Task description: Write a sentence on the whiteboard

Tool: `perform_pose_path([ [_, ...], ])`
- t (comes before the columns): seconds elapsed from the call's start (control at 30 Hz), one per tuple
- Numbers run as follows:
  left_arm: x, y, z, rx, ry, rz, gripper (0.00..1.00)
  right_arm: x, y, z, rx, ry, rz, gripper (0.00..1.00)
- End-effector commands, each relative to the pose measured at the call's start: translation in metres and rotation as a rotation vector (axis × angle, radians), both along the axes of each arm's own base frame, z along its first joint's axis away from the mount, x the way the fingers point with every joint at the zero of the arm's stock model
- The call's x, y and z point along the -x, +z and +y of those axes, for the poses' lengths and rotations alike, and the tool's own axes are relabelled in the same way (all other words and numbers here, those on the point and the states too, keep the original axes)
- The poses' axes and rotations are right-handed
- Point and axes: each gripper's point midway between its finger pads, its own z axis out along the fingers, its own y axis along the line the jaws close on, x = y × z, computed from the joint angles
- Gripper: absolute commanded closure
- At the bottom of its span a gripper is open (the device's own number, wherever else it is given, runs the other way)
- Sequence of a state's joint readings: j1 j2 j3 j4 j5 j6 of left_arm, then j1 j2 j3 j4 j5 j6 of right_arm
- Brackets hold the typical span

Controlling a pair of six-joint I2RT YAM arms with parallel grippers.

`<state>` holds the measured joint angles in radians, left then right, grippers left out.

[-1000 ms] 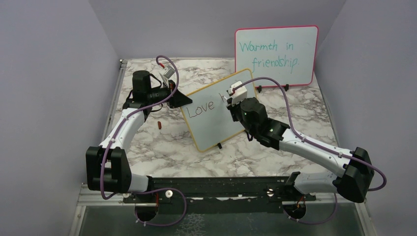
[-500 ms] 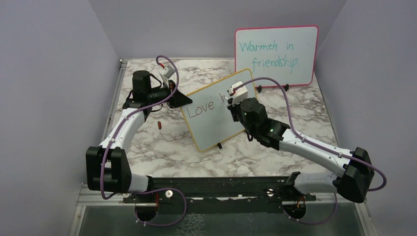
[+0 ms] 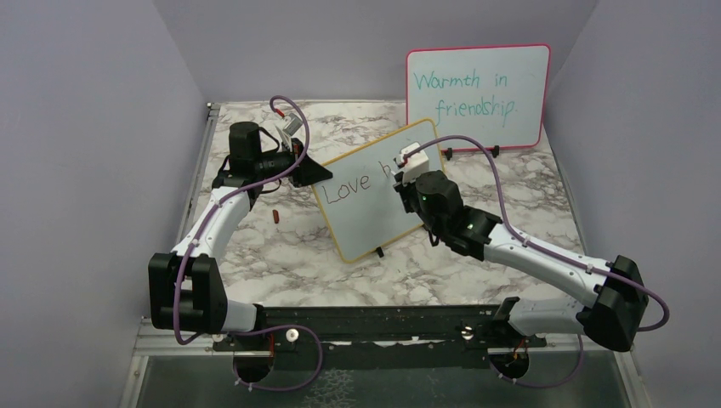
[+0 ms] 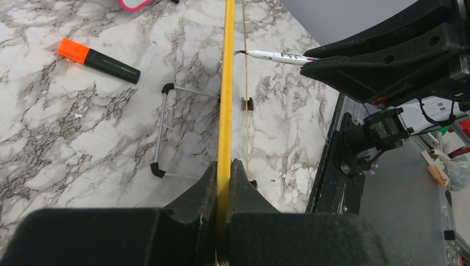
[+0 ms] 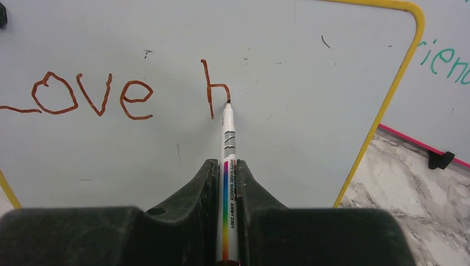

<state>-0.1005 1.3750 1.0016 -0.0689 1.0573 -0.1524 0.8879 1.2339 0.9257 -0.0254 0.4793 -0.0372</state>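
Observation:
The yellow-framed whiteboard [image 3: 374, 204] stands tilted mid-table. My left gripper [image 3: 313, 170] is shut on its left edge; in the left wrist view the yellow frame [image 4: 226, 83] runs edge-on between the jaws of that gripper [image 4: 224, 166]. My right gripper [image 5: 227, 169] is shut on a white marker [image 5: 228, 155] with a rainbow stripe. Its tip touches the board [image 5: 288, 83] at the arch of a reddish-brown letter like an "h". The sentence [image 5: 127, 94] reads "Love h". From above the "h" after "Love" [image 3: 350, 186] shows beside the right gripper. The marker also shows in the left wrist view [image 4: 274, 55].
A pink-framed board [image 3: 476, 95] with teal writing stands at the back right. An orange-capped black marker [image 4: 98, 60] lies on the marble behind the whiteboard. A small red object [image 3: 275, 216] lies left of the board. The board's wire stand [image 4: 166, 130] rests on the table.
The marker tip has moved a little right along the board, adding the arch to the upright stroke after "Love". The left arm and board have not moved.

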Motion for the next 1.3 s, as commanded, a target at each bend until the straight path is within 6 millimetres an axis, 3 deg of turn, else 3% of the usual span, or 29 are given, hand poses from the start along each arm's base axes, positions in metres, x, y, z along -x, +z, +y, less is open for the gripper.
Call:
perform_pose_path([
  [0.0, 0.001, -0.039, -0.001, -0.093, 0.011, 0.049, 1.00, 0.007, -0.014, -0.008, 0.017, -0.004, 0.043, 0.99],
  [1.27, 0.001, -0.041, -0.001, -0.096, 0.011, 0.055, 1.00, 0.017, -0.016, 0.009, -0.004, 0.105, 0.087, 0.99],
])
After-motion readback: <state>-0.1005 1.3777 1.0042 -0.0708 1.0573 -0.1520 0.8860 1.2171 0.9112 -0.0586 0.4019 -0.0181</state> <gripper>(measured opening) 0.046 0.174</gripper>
